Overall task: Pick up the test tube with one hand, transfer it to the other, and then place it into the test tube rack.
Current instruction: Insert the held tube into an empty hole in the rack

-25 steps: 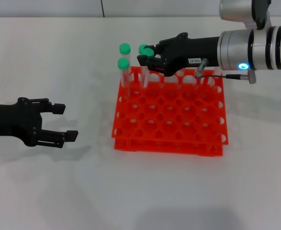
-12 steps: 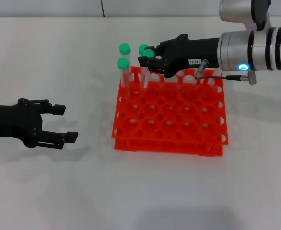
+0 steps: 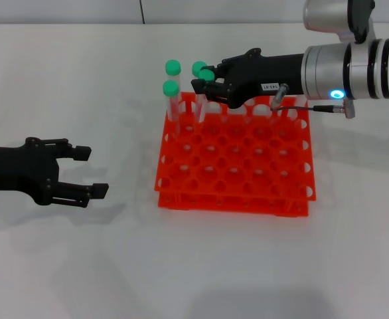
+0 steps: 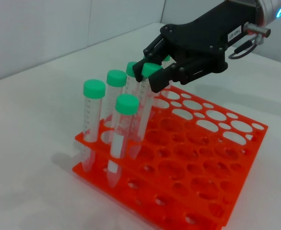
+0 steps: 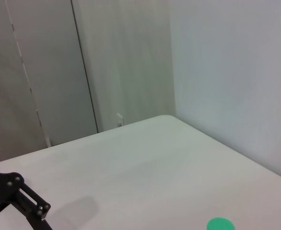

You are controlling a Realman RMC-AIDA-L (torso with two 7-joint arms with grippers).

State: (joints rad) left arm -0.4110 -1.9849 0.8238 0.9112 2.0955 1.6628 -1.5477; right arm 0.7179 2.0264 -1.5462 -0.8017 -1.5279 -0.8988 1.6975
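The orange-red test tube rack point(image 3: 247, 159) stands mid-table and also shows in the left wrist view point(image 4: 203, 163). My right gripper point(image 3: 206, 81), black with a white label, reaches over the rack's far left corner. It is shut on the green cap of the test tube point(image 3: 208, 75), which stands upright with its lower end down in a rack hole point(image 4: 144, 105). In the left wrist view, the right gripper's fingers point(image 4: 165, 76) sit on either side of that cap. My left gripper point(image 3: 91, 171) is open and empty, low over the table, well left of the rack.
Several other green-capped tubes point(image 3: 172, 67) point(image 4: 94, 89) stand in the rack's far left holes, close beside the held one. The rest of the rack's holes are empty. The right wrist view shows one green cap point(image 5: 220, 224) and the left gripper point(image 5: 20, 199) far off.
The right gripper has not moved, and the held tube's cap sits as before. The left arm has not moved.
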